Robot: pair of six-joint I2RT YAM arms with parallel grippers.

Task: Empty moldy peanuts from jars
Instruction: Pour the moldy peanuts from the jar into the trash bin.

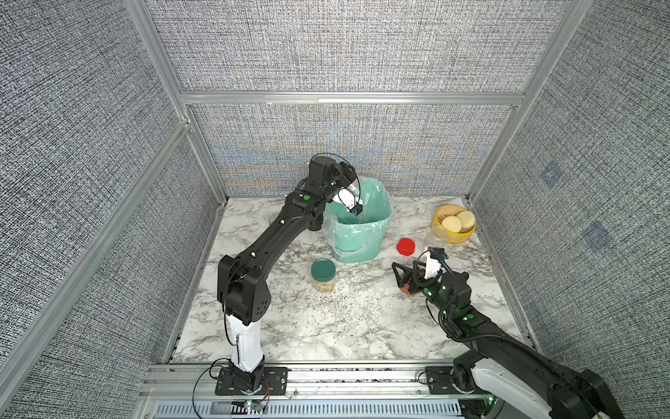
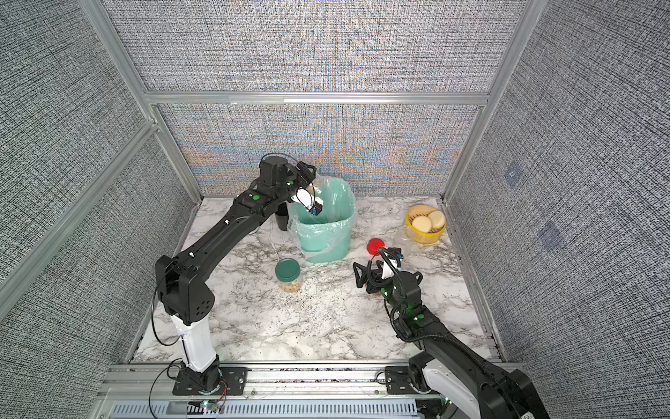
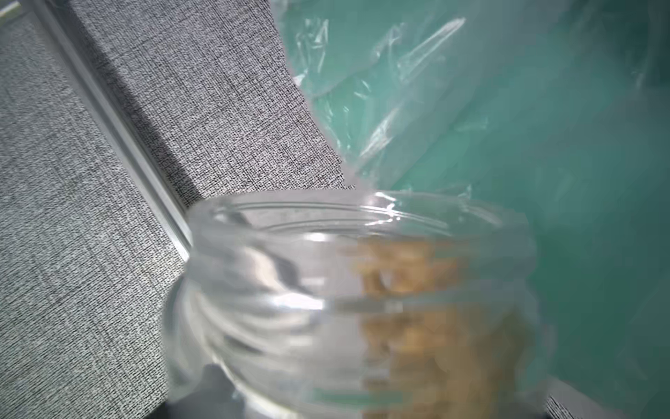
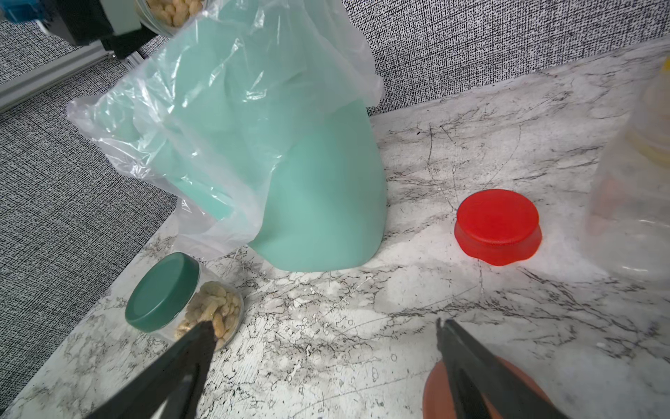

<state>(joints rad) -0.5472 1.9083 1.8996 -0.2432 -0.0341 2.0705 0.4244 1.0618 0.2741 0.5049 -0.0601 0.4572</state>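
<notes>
My left gripper (image 1: pixel 347 178) is up over the teal bin (image 1: pixel 362 239), shut on an open clear jar (image 3: pixel 362 290) that is tilted toward the bin. Tan peanuts (image 3: pixel 409 326) lie blurred inside it, toward the mouth. A second jar (image 1: pixel 323 274) with a dark green lid stands closed on the table left of the bin, with peanuts (image 4: pixel 214 312) showing through its wall. My right gripper (image 4: pixel 322 328) hangs open low over the table, with nothing between its fingers. A terracotta lid (image 4: pixel 437 393) lies beside one finger. Between the bin and my right gripper lies a red lid (image 4: pixel 497 225).
The bin is lined with a loose clear plastic bag (image 4: pixel 203 109). An empty clear lidless jar (image 1: pixel 436 236) stands by a yellow container (image 1: pixel 455 223) of cream discs at the back right. A black mug (image 2: pixel 282 219) sits behind my left arm. Grey panels wall in the table.
</notes>
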